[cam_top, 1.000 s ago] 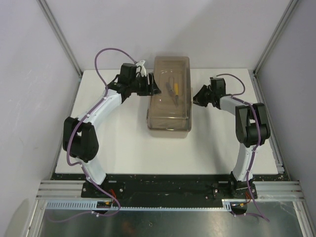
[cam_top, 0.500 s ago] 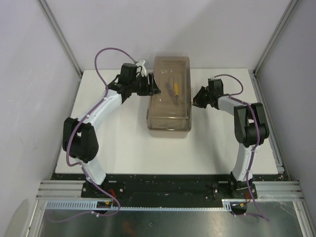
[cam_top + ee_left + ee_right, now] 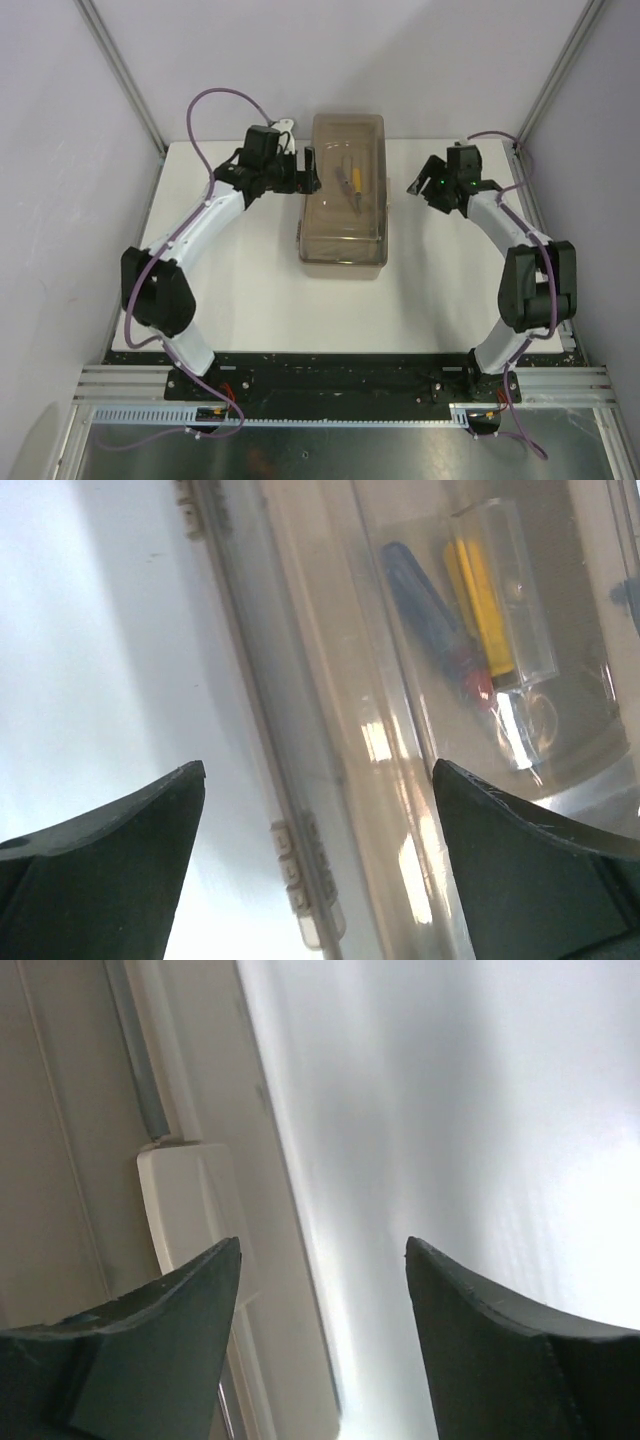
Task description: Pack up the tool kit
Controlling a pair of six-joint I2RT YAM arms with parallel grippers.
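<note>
The tool kit (image 3: 345, 190) is a tan box with a translucent brownish lid lying shut at the table's middle back. Through the lid I see small tools (image 3: 352, 180), among them a yellow, red and blue screwdriver (image 3: 470, 630). My left gripper (image 3: 310, 172) stands open at the box's left side, with the hinge edge (image 3: 295, 865) showing between its black fingers (image 3: 110, 865). My right gripper (image 3: 418, 188) is open too, apart from the box's right side. In the right wrist view the white latch (image 3: 185, 1210) lies by the left finger, and nothing is held.
The white table (image 3: 250, 290) is bounded by metal frame posts at the back left (image 3: 120, 75) and back right (image 3: 560, 70). Purple cables (image 3: 215, 100) loop above the left arm. Grey walls close in both sides.
Both grippers have opened wide. The right arm swung out to the right, away from the box's right side. The left gripper pulled back slightly from the box's left edge.
</note>
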